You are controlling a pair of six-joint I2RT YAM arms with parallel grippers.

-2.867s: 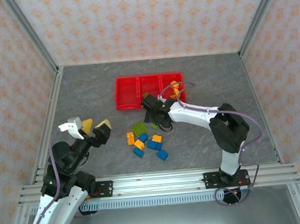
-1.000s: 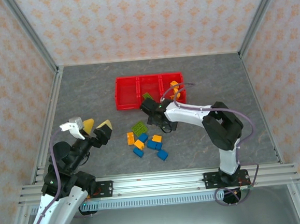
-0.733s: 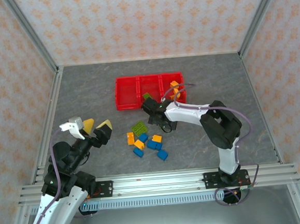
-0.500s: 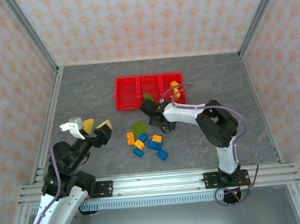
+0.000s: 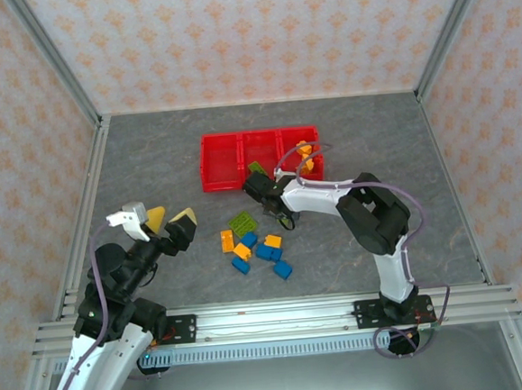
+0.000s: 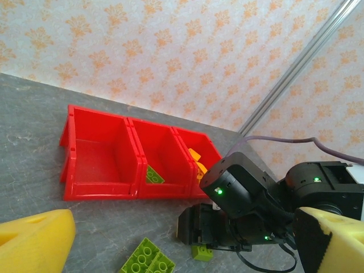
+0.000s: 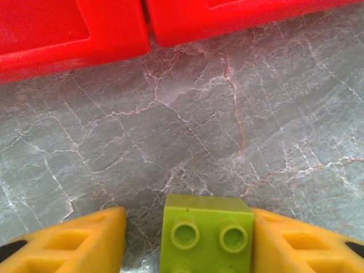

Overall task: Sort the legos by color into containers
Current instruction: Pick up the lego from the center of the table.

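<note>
A lime brick (image 7: 206, 233) lies on the table (image 7: 187, 125) between the right gripper (image 7: 187, 224) fingers, which are half open; it touches one finger and is clear of the other. The red containers (image 7: 74, 34) stand just beyond. Loose legos (image 5: 256, 245) lie nearer, to the left.

A grey bench top (image 5: 150, 158) with pale, crack-like veining, much like marble, forms the floor of a small booth. Three walls (image 5: 248, 33) rise from its left, far and right edges — all papered in cream with a repeating orange floral motif. Bare aluminium posts (image 5: 56, 57) slant up from the two far corners, and thin metal strips run along the left and right edges. Along the near edge lies a ribbed aluminium rail (image 5: 271, 316), silver-grey, spanning almost the whole width — nearer than it, a plain grey strip (image 5: 285, 383).
</note>
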